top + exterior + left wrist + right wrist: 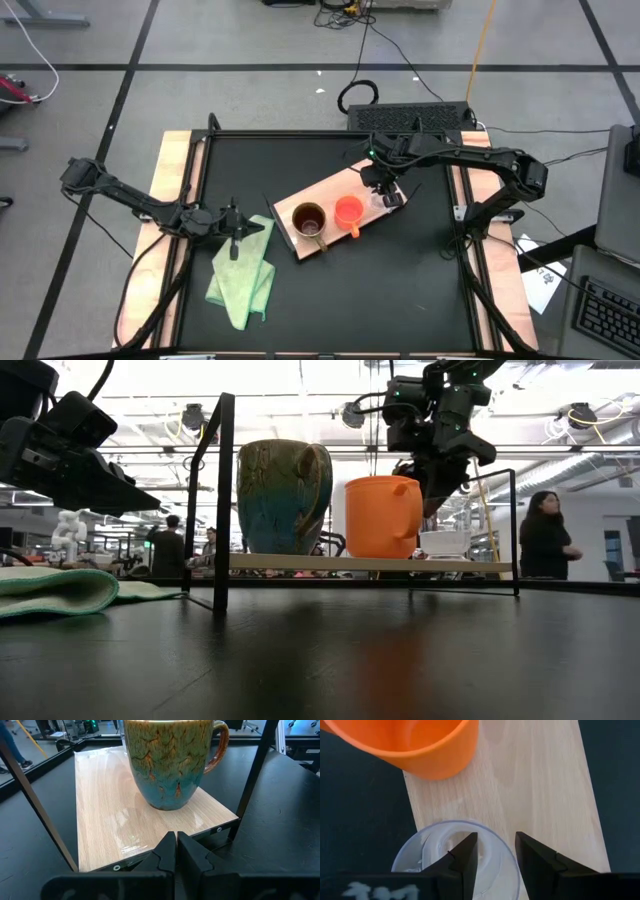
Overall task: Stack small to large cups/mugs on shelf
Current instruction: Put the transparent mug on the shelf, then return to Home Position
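Note:
The light-wood shelf (pixel 325 190) lies slantwise at the table's middle. On it stand the brown mug (pixel 310 220) at its near-left end, the orange mug (pixel 348 212) beside it, and the clear glass cup (pixel 427 852) toward its far-right end, each on its base. My right gripper (pixel 495 840) hangs open, pointing steeply down, just above the glass cup's rim; in the low view its fingers (pixel 437 500) end clear above the cup (pixel 445 542). My left gripper (pixel 176 837) is shut, over the green cloth, pointing at the brown mug (pixel 170 760) from the shelf's near-left end.
A crumpled light green cloth (pixel 245 280) lies at the near left, under my left arm. Thin black frame rods (pixel 222 500) rise at the shelf's ends. People stand in the room beyond the table (pixel 545 535). Bare black tabletop (pixel 400 290) lies near and right of the shelf.

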Controlling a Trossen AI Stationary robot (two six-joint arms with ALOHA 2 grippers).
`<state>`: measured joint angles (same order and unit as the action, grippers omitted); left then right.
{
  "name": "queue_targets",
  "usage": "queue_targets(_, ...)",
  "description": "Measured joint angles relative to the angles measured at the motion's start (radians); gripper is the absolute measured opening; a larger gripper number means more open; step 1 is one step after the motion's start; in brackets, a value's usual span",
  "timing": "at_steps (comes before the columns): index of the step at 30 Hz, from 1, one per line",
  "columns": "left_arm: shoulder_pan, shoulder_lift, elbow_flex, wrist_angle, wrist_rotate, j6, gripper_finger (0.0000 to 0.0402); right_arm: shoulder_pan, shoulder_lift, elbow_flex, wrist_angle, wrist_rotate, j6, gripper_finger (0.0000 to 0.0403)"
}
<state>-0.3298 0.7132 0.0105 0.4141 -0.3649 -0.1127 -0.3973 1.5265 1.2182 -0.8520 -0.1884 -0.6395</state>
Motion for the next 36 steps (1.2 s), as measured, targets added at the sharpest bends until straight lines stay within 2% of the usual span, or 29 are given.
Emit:
queue_targets(13, 0.0, 0.0, 0.0, 0.0, 0.0, -0.002, 0.0019, 0.0, 0.0, 0.005, -0.009, 0.006, -0.009, 0.0124)
queue_targets(28, 0.0, 0.0, 0.0, 0.0, 0.0, -0.003, 0.0019, 0.0, -0.022, 0.163, -0.15, 0.009, 0.03, 0.0122)
queue_targets(32, 0.0, 0.0, 0.0, 0.0, 0.0, -0.003, 0.0019, 0.0, -0.086, 0.167, -0.142, 0.009, 0.026, 0.0097)
queue_targets(36, 0.0, 0.0, 0.0, 0.0, 0.0, -0.002, 0.0019, 0.0, -0.151, 0.167, -0.125, 0.009, 0.025, 0.0034)
